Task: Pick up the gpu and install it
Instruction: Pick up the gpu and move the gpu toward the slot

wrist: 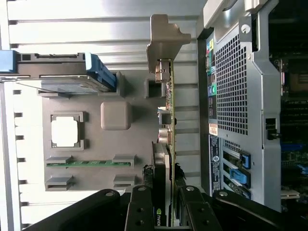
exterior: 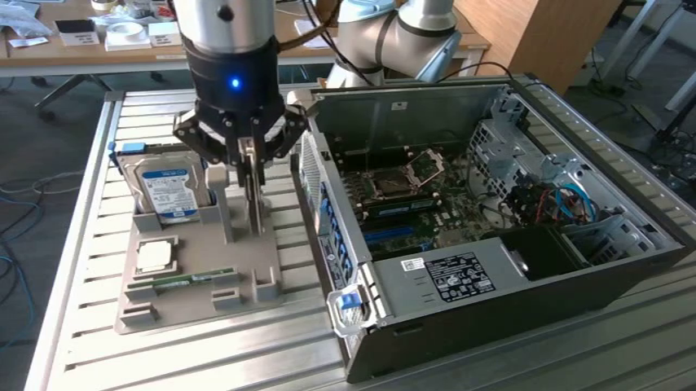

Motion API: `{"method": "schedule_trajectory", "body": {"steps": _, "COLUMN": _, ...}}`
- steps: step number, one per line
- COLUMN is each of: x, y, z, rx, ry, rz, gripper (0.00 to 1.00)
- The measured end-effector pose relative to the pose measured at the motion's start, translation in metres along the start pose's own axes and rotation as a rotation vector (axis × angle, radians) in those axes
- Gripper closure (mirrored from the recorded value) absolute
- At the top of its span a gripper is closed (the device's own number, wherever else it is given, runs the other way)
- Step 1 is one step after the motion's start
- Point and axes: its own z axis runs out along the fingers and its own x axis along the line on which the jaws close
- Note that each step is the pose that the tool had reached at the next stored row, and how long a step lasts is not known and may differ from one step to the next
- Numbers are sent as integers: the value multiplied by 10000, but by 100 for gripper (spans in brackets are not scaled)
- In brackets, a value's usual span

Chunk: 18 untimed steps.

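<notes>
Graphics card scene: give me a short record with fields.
card: thin dark graphics card with silver end bracket, held on edge above the grey plastic holder
gripper: black gripper down over the card's top edge
other parts: silver hard drive with blue-white label, silver square processor, narrow green memory stick, all in the holder
case: open black computer case beside the holder, motherboard exposed, card not yet installed

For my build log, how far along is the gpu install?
Done: the tool sits over the grey holder, closed on the gpu. In hand: the card hangs on edge with its lower edge clear of the holder. Left: the whole install, since the card is outside the open computer case and the blue slots look empty.
</notes>
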Motion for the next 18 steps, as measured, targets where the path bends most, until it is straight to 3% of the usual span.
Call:
{"method": "schedule_trajectory", "body": {"steps": 8, "x": -4, "y": 12, "z": -265, "rx": -1, "ry": 0, "rz": -6, "gripper": 73}}
{"method": "schedule_trajectory", "body": {"steps": 18, "x": -9, "y": 23, "z": -494, "rx": -3, "ry": -1, "rz": -11, "gripper": 73}}
